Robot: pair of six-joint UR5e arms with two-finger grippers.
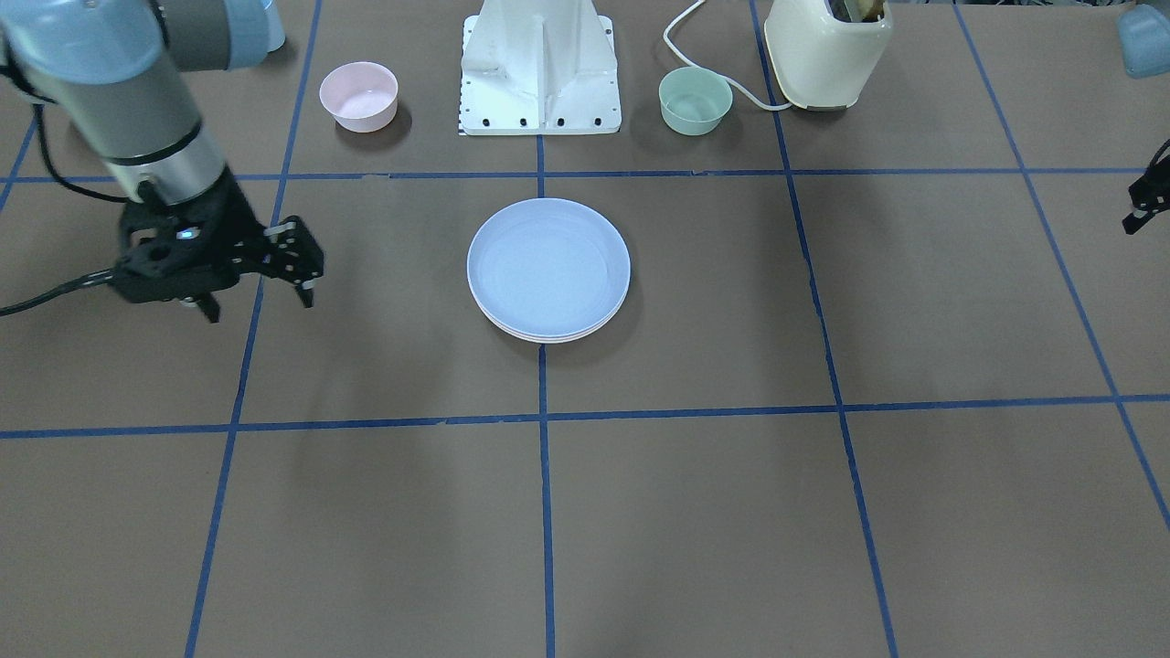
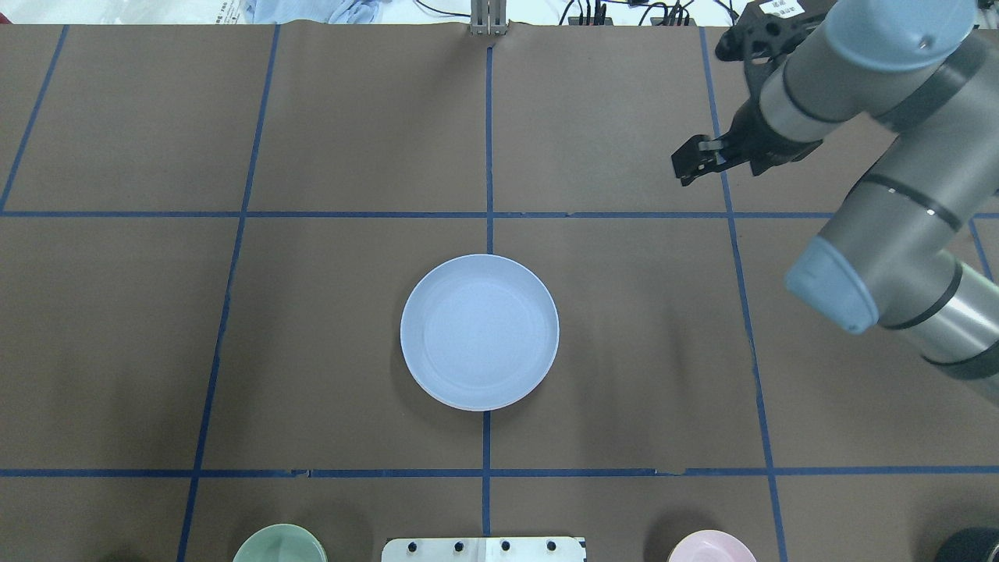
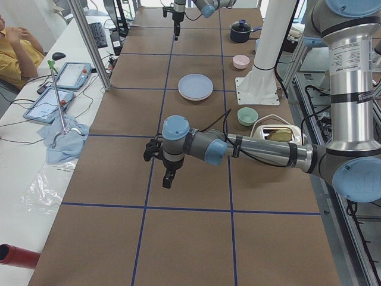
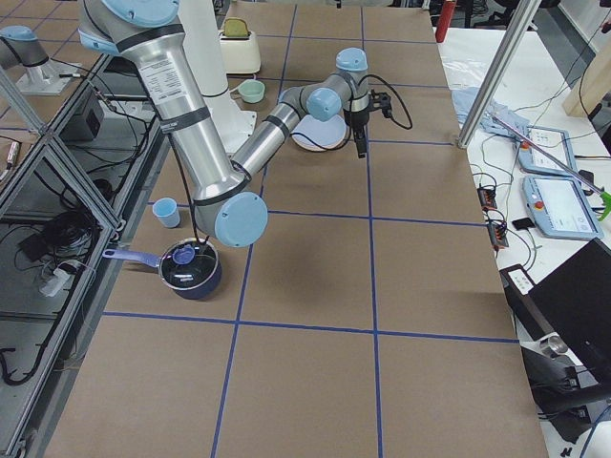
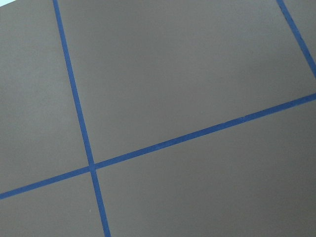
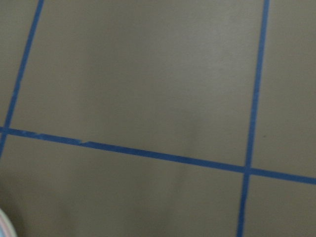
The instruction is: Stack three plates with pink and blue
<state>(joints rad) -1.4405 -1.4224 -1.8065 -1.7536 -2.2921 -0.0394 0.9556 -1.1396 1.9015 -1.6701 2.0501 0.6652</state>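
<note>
The light blue plate (image 1: 548, 267) lies on top of a stack at the table's middle, on the centre tape line; it also shows in the overhead view (image 2: 479, 332). Two pale rims (image 1: 548, 336) show under its near edge, too thin to tell their colours. My right gripper (image 1: 260, 303) is open and empty, hovering well off to the stack's side; it also shows in the overhead view (image 2: 691, 165). My left gripper (image 1: 1143, 206) is only partly in view at the frame edge, far from the stack, and I cannot tell if it is open or shut.
A small pink bowl (image 1: 358, 95) and a small green bowl (image 1: 696, 100) stand on either side of the white robot base (image 1: 539, 73). A cream toaster (image 1: 827, 50) with a cord stands beside the green bowl. A dark pot (image 4: 191, 267) and a blue cup (image 4: 166, 212) stand by my right arm.
</note>
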